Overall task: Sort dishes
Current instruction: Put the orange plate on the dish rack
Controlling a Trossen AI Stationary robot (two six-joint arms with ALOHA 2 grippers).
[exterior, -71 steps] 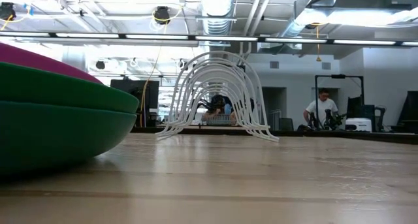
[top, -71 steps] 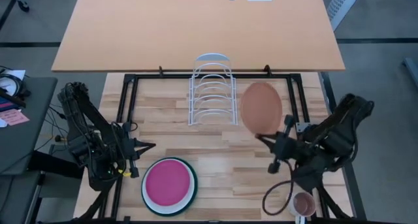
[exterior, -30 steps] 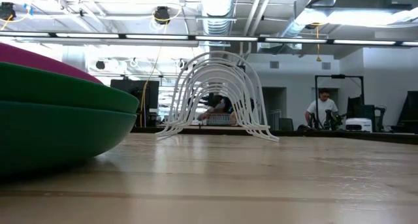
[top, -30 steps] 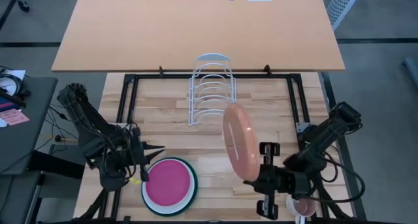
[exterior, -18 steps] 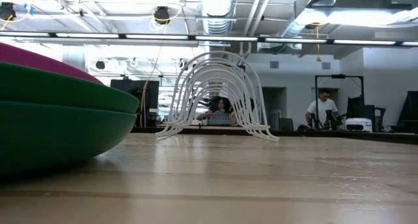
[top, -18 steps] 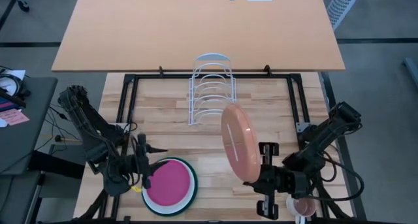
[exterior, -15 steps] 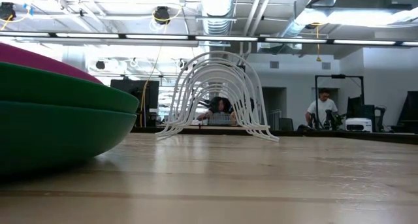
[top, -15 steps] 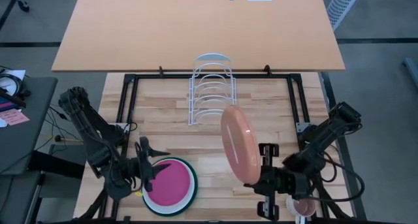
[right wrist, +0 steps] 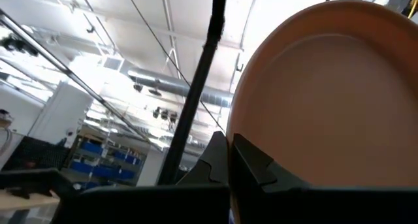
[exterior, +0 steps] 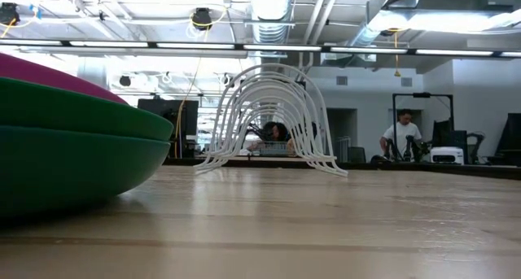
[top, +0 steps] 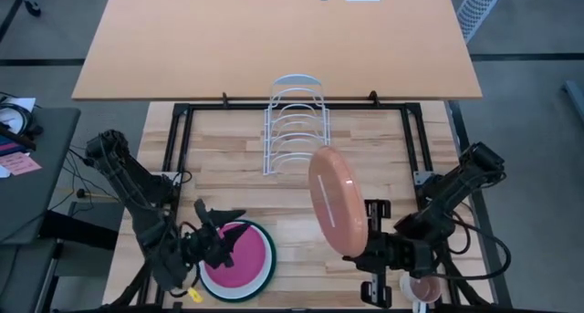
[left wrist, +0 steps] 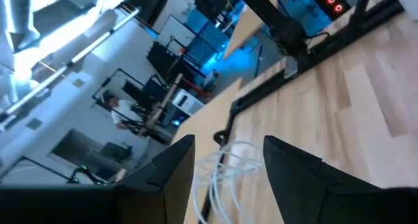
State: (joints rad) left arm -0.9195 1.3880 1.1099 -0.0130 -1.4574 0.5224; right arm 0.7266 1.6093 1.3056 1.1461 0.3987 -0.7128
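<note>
My right end effector [top: 369, 243] pinches the terracotta plate [top: 338, 201] upright by its 6 o'clock rim. My left end effector [top: 225, 224], fingers parted, is in the air well above the pink plate [top: 240, 255]; the stack's green plate [exterior: 73, 149] is cut off in the low view.

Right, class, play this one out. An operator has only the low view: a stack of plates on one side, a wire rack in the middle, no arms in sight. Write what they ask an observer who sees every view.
Operator: Where is the brown plate?
Observer: The right tool is shut on the terracotta plate and holds it on edge above the table, in front of the wire rack.
Operator: And the left arm?
Observer: The left tool is open, raised high above the stack.
Operator: I see pink over green. Is that the whole stack?
Observer: No. From above, a white plate shows as a rim around the pink plate.
</note>
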